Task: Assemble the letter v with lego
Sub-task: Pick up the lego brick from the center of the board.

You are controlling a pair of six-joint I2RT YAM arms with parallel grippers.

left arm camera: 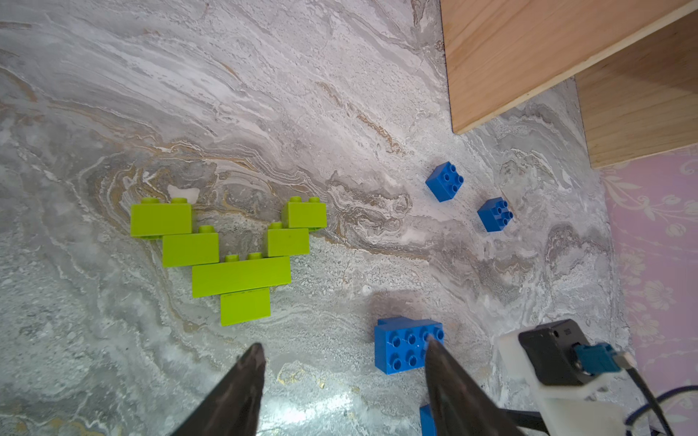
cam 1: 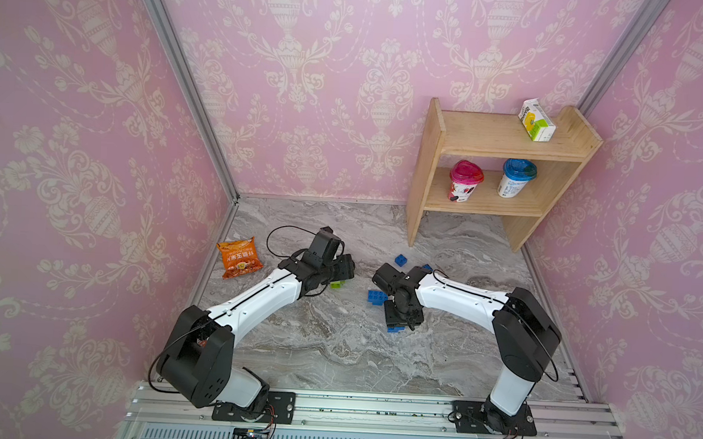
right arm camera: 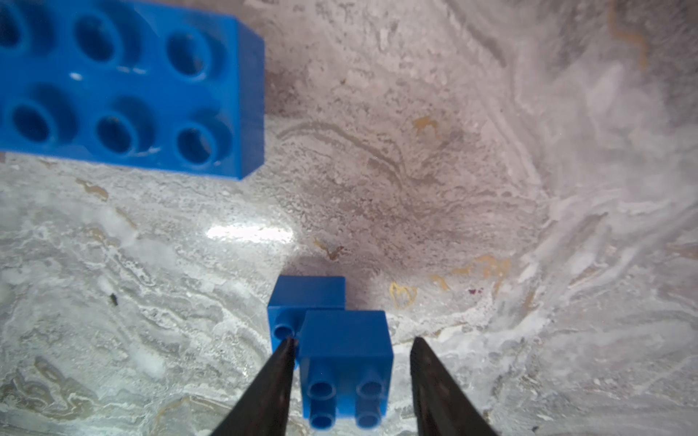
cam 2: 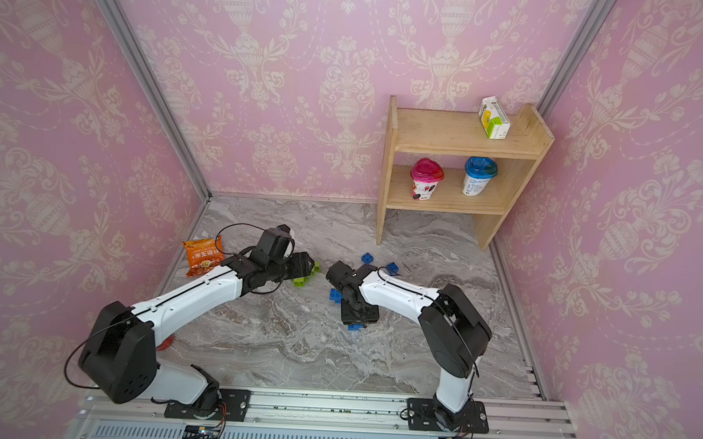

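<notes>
Several lime green lego bricks lie joined flat on the marble table as a V; in both top views only its edge shows beside the left wrist. My left gripper is open just short of the V, with nothing between its fingers. My right gripper points down with its jaws round two joined small blue bricks resting on the table; one finger touches them, the other stands apart. A large blue brick lies close by.
Two loose small blue bricks lie towards the wooden shelf, which holds two cups and a carton at the back right. An orange snack bag lies by the left wall.
</notes>
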